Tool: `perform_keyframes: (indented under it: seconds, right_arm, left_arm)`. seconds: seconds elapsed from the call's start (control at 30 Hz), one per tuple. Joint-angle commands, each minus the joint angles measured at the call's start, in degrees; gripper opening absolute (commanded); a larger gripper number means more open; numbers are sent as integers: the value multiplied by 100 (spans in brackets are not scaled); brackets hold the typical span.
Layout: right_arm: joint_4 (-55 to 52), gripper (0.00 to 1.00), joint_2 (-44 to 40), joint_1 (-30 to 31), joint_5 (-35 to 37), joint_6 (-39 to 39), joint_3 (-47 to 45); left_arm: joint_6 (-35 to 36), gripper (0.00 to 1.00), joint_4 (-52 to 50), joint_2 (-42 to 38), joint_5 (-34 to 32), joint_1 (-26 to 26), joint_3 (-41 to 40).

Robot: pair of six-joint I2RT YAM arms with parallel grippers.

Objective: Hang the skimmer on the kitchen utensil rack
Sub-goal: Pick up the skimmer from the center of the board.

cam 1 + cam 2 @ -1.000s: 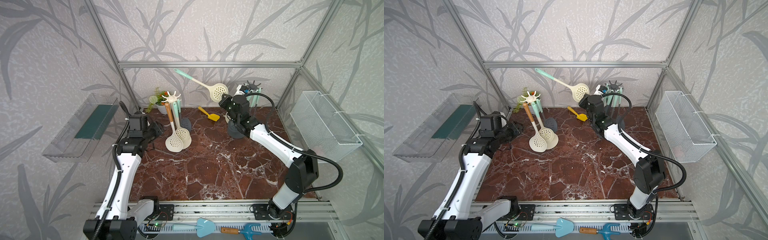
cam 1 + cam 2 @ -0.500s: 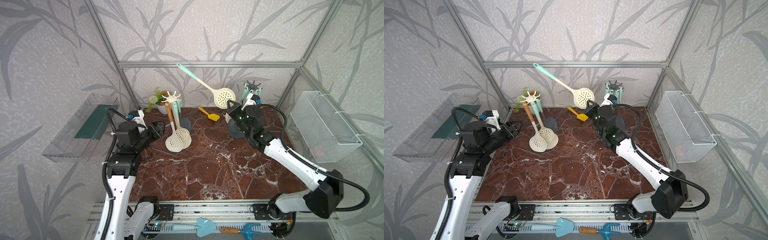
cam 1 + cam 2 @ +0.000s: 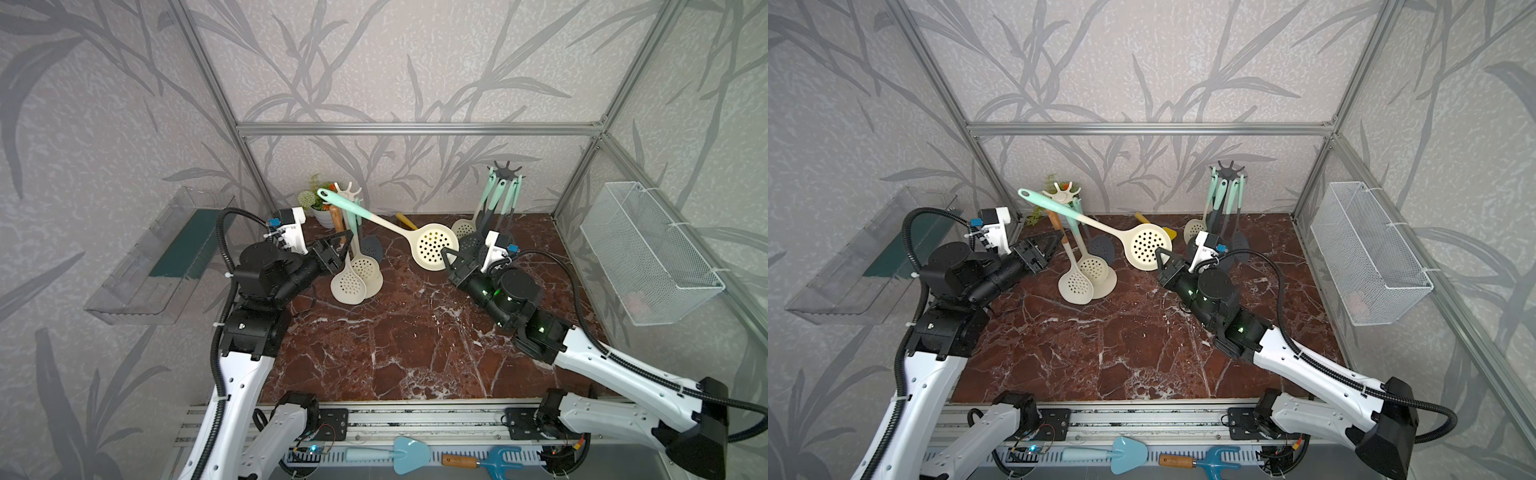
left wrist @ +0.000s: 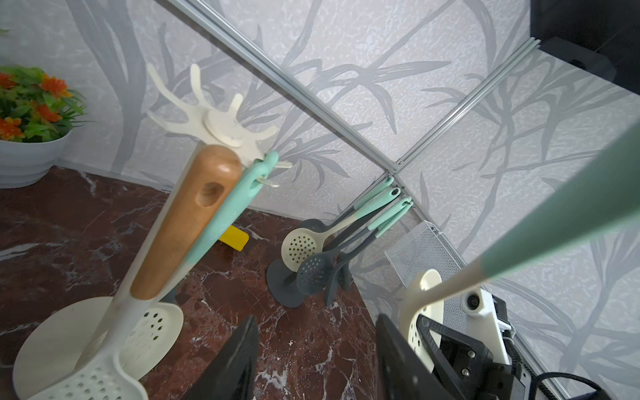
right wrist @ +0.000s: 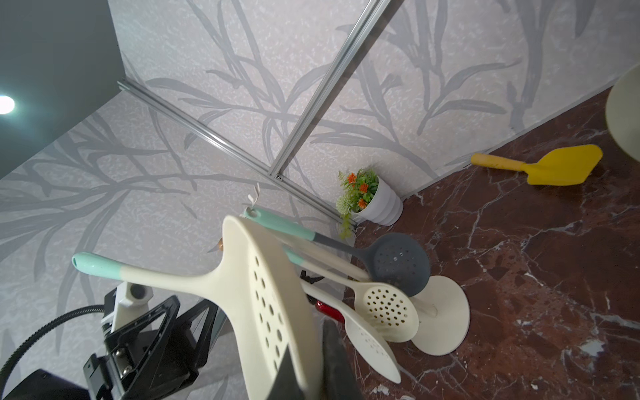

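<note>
Right pincer [image 3: 450, 258] clamps skimmer [image 3: 434, 247] by bowl rim.

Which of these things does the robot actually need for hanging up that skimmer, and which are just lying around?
In the job:
skimmer, clamped by its head in the right gripper
cream rack, toward which its handle points
left gripper, open beside it

Just lying about:
dark rack
yellow spatula
potted plant
wire basket
clear wall bin
garden trowel
hand rake
</note>
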Motion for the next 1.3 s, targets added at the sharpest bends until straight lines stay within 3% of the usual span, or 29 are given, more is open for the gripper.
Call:
perform_keyframes:
  seconds: [0.0,0.2,0.37,0.8,0.87,0.97,1.03,1.1,1.27]
  right_arm:
    - [326,0,-136,230,226,-80,-127]
    - [309,0,-149,286,325,-49,-201]
    - [77,0,-98,243,588,-40,-66]
    - [-40,0,234,73,106,218,-5]
    - [-16,0,266,72,45,234,-5]
    - [1,0,297,66,-59,242,14]
    - [-16,0,295,64,-81,236,0]
    - [-44,0,273,49,-133,196,-29]
    - [-450,40,76,-31,-482,-599,-41]
  left_arm:
    - [-61,51,818,-204,-29,-105,-101]
    - [-121,45,837,-543,-488,-129,-215]
    - [-22,42,755,-556,-403,-139,-225]
    - [-327,42,2074,-36,-298,-160,-279]
    - [-306,37,2056,95,-393,-156,-186]
    - [-330,21,2225,218,-449,-156,-167]
    - [-321,0,2237,268,-492,-161,-143]
    - [-291,0,2174,289,-525,-156,-117]
    - [-40,0,1956,330,-519,-155,51]
